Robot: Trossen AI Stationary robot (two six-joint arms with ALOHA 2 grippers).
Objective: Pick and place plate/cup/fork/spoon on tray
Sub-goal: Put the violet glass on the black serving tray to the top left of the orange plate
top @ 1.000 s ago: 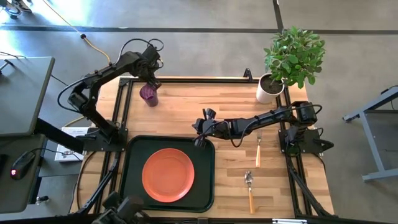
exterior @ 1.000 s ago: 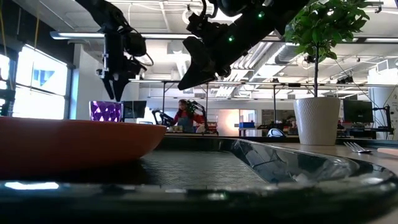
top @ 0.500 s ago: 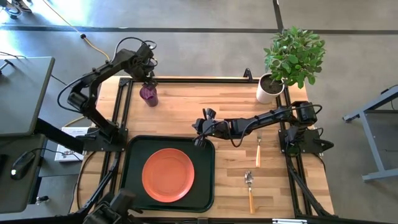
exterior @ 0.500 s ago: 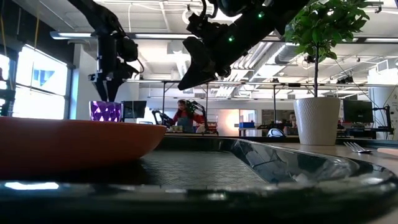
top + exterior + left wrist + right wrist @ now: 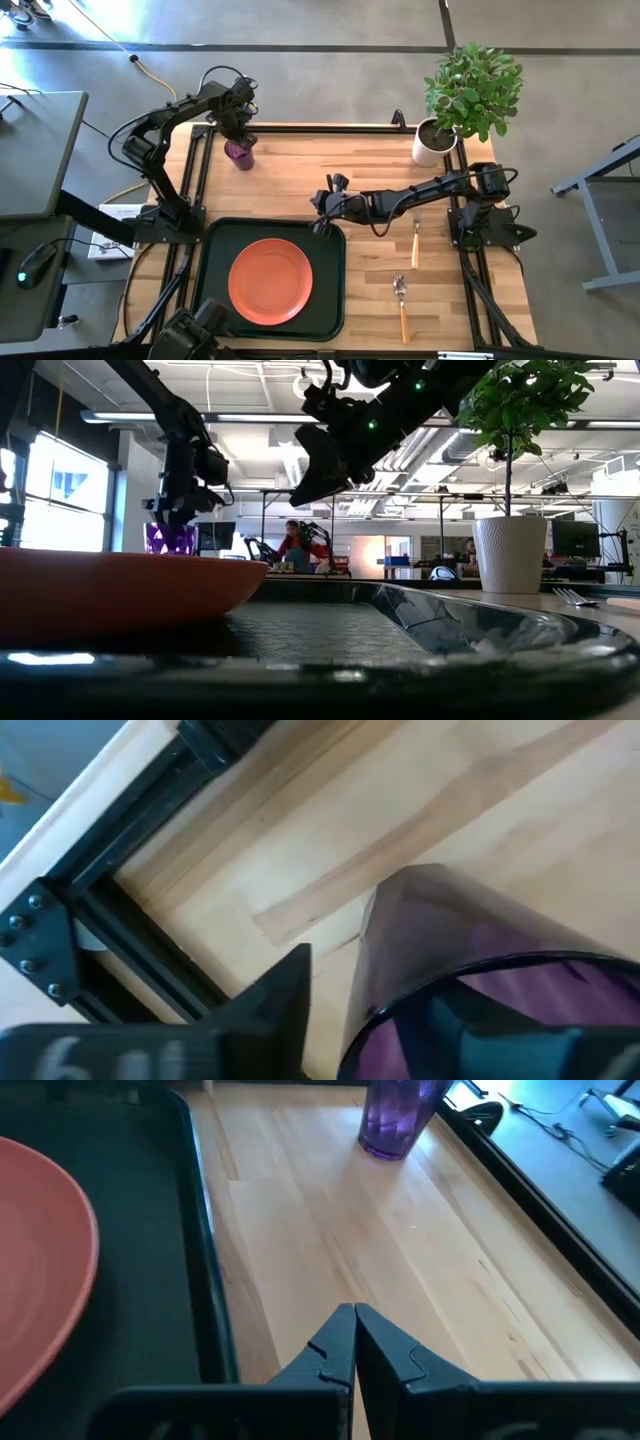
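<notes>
My left gripper (image 5: 238, 138) reaches down onto the purple cup (image 5: 238, 152), which stands upright at the far left of the wooden surface (image 5: 300, 180), close to the black frame rail along that edge. From my left wrist camera, one dark finger (image 5: 275, 1005) sits outside the cup's wall and the other reaches inside its rim, so my fingers are spread astride the wall of the cup (image 5: 470, 980); I cannot tell whether they are pressing on it.

My right gripper (image 5: 322, 212) hovers over the middle of the surface, just beyond the far right corner of the tray (image 5: 215, 250). Its fingers (image 5: 330, 1355) are pressed together and hold nothing.

The tray lies at the near left, and the orange-red plate (image 5: 270, 281) rests flat inside it. The fork (image 5: 415, 243) and the spoon (image 5: 402, 305) lie on the bare wood to the right of the tray, the fork farther away and the spoon nearer. A potted plant (image 5: 462, 95) stands at the far right corner.
</notes>
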